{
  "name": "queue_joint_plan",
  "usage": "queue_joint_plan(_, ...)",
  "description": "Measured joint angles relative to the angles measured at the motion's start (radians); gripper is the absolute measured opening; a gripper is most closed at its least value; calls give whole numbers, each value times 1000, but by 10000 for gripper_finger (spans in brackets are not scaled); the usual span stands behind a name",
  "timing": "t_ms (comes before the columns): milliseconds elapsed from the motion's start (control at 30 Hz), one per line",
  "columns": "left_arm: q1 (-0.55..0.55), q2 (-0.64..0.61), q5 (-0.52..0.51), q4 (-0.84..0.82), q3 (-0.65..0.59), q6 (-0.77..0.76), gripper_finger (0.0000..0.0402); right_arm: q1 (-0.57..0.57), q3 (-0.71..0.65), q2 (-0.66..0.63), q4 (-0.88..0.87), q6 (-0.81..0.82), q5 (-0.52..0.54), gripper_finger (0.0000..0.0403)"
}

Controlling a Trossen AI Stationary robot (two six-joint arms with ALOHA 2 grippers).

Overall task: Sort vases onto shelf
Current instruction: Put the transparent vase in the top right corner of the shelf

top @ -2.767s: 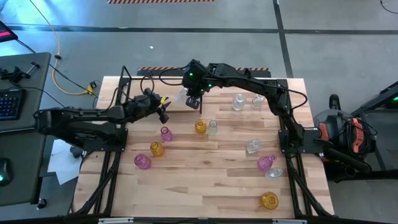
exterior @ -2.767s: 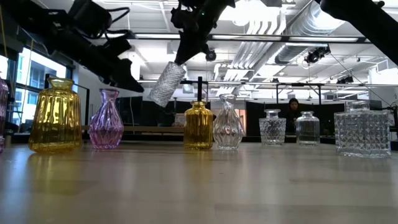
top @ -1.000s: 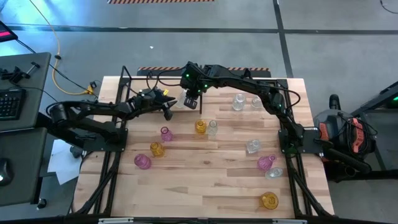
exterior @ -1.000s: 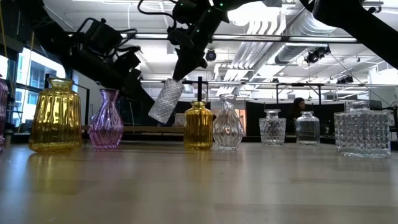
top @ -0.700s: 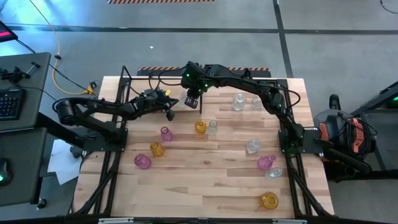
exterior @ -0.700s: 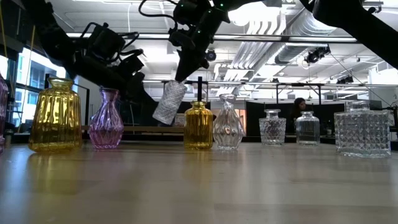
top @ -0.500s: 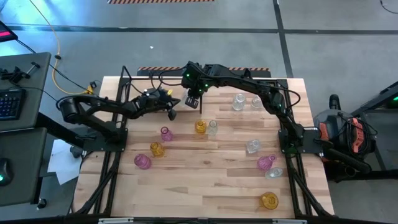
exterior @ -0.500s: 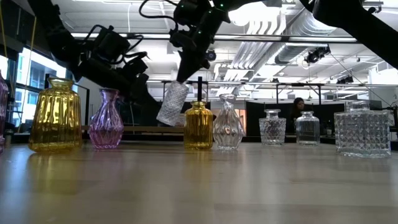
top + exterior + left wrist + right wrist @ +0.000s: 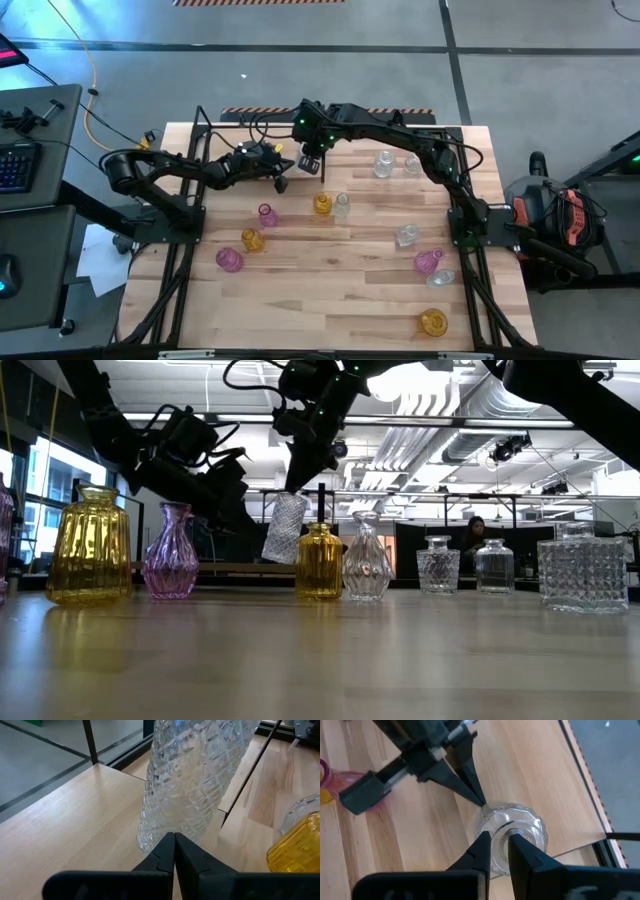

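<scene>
At the shelf point(image 9: 215, 140), left fingers point(image 9: 172, 851) — pressed together — have reached the right-held clear vase point(image 9: 195, 775).

Right gripper point(image 9: 499, 842) pinching clear vase point(image 9: 512, 832) neck; left gripper point(image 9: 479, 801) tips closed, touching vase.

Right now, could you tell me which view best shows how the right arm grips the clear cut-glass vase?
The right wrist view: the right gripper pinches the vase at its neck rim. The low view shows it hanging tilted, the left wrist view only its body, and the high view hardly shows it.
</scene>
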Motion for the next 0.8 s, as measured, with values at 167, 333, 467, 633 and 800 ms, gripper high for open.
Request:
queue_joint_plan(167, 0, 0, 0, 0, 0, 0, 0, 1, 0, 0, 25, -3, 6, 44)
queue_joint_plan(333, 0, 0, 0, 0, 1, 0, 0, 1, 0, 0, 31, -3, 11, 43)
queue_joint_plan(467, 0, 0, 16, -1, 1, -8, 0, 1, 0, 0, 29, -2, 13, 43)
queue_joint_plan(633, -1, 0, 78, -2, 2, -18, 0, 1, 1, 0, 34, 4, 17, 43)
queue_joint_plan(800, -1, 0, 107, -2, 2, -18, 0, 1, 2, 0, 31, 5, 18, 43)
